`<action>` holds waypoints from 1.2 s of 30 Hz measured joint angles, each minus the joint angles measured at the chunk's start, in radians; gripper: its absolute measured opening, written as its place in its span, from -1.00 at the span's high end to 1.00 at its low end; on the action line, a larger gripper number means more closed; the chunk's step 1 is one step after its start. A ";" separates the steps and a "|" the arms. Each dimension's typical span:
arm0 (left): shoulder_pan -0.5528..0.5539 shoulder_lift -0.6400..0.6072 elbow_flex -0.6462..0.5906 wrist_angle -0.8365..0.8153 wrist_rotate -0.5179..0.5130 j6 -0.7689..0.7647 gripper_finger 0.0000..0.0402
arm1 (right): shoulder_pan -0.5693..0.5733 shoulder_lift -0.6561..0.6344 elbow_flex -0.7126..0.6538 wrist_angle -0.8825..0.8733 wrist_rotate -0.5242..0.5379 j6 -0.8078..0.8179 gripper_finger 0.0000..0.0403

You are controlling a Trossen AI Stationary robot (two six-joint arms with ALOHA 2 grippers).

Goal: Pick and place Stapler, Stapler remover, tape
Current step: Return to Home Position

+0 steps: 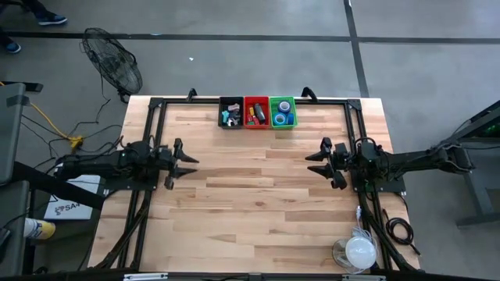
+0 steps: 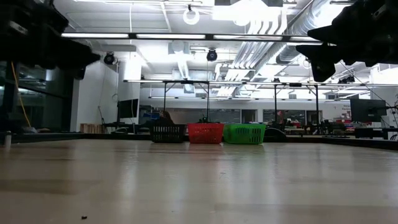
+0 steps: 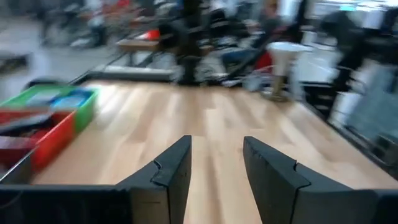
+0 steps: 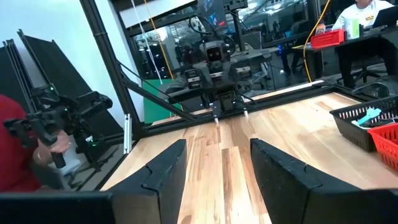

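Note:
Three small baskets stand in a row at the table's far edge: a black one (image 1: 230,112) with a teal and white item, a red one (image 1: 255,112) with dark and orange items, and a green one (image 1: 283,112) with blue tape rolls. My left gripper (image 1: 192,165) is open and empty, raised over the table's left part. My right gripper (image 1: 311,163) is open and empty, raised over the right part. Both point toward the table's middle.
A round white object (image 1: 360,251) and cables (image 1: 400,229) lie at the table's near right corner. Black frame rails (image 1: 148,140) run along the table's sides. The wooden top (image 1: 250,203) between the grippers is bare. A person (image 4: 28,155) sits beyond the table's left side.

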 joint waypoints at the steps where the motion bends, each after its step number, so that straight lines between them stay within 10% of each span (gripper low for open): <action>1: -0.001 0.001 0.000 -0.004 -0.037 -0.029 0.29 | 0.000 0.000 0.000 0.000 0.000 0.000 0.15; 8: -0.002 0.000 -0.003 -0.006 -0.175 -0.064 0.29 | 0.000 0.000 0.000 0.000 0.000 0.000 0.15; 36: -0.002 0.000 -0.004 -0.007 -0.148 -0.065 0.29 | 0.000 0.000 0.000 0.000 0.000 0.000 0.15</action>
